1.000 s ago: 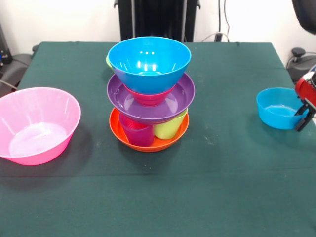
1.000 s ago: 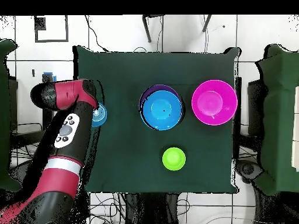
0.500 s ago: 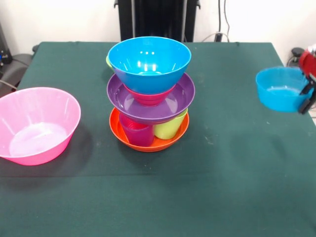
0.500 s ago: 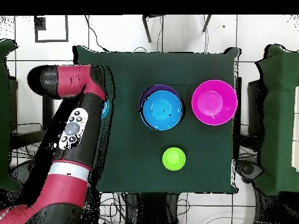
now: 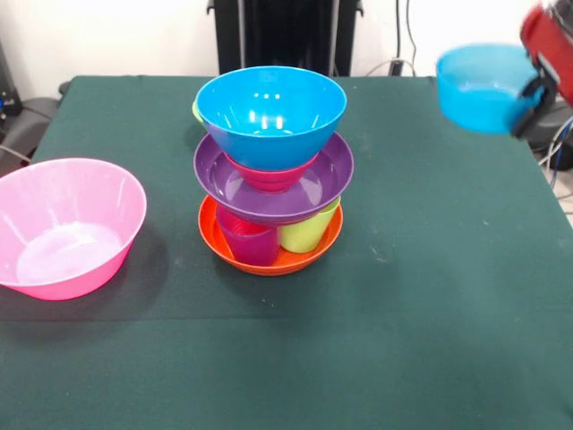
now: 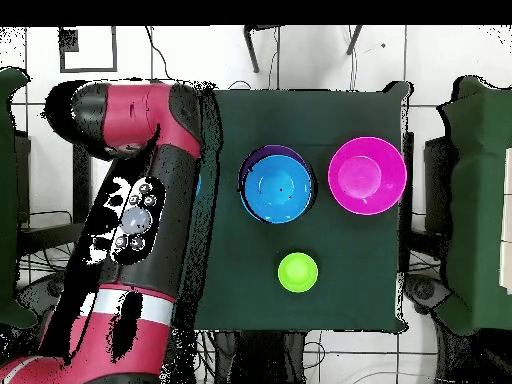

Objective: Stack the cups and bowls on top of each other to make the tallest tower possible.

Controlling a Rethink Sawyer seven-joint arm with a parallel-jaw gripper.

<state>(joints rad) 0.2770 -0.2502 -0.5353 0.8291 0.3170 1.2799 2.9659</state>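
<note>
Front view: the gripper (image 5: pixel 530 97) is clamped on the rim of the small light blue bowl (image 5: pixel 483 87), which hangs in the air, tilted, above the table's (image 5: pixel 430 296) far right corner. The tower (image 5: pixel 271 170) stands mid-table: an orange bowl (image 5: pixel 269 260) at the base holds a purple cup (image 5: pixel 249 242) and a lime green cup (image 5: pixel 304 235); on these rest the purple bowl (image 5: pixel 309 190), a red bowl (image 5: pixel 269 176) and the glossy big blue bowl (image 5: pixel 271 112). The pink bowl (image 5: pixel 64 226) sits apart at left. Overhead view: a green bowl (image 6: pixel 297 272) lies alone.
</note>
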